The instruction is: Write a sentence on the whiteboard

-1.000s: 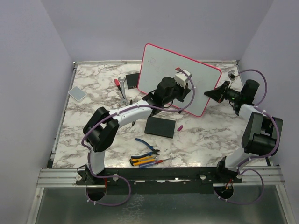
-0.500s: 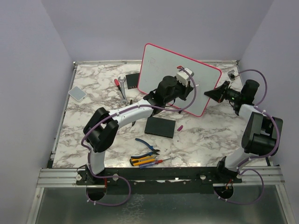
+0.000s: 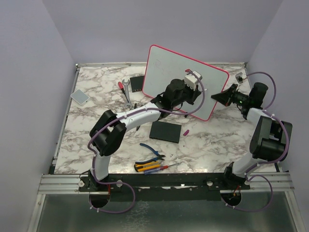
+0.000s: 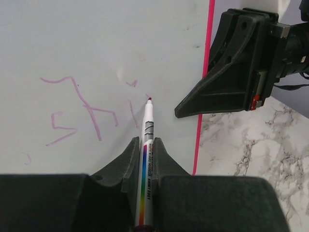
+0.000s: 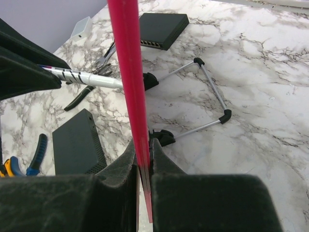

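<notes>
The whiteboard (image 3: 164, 65), pale with a pink-red frame, stands tilted at the back of the table. My left gripper (image 3: 193, 89) is shut on a white rainbow-striped marker (image 4: 146, 145), whose pink tip is at the board's surface (image 4: 96, 38) near its right edge. Faint pink strokes of the sentence (image 4: 89, 108) lie left of the tip. My right gripper (image 3: 218, 98) is shut on the board's right frame edge (image 5: 128, 72). Its black fingers also show in the left wrist view (image 4: 231, 72). The marker also shows in the right wrist view (image 5: 82, 76).
A flat black slab (image 3: 165, 131) lies in front of the board, with a small pink cap (image 3: 186, 131) beside it. Pliers and screwdrivers (image 3: 152, 162) lie near the front edge. A wrench (image 3: 127, 92), a black box (image 3: 137, 83) and a grey pad (image 3: 79, 96) lie at the left. The board's wire stand (image 5: 212, 96) rests behind it.
My left gripper has shifted a little to the right along the board with the marker. The right gripper and the board have not moved.
</notes>
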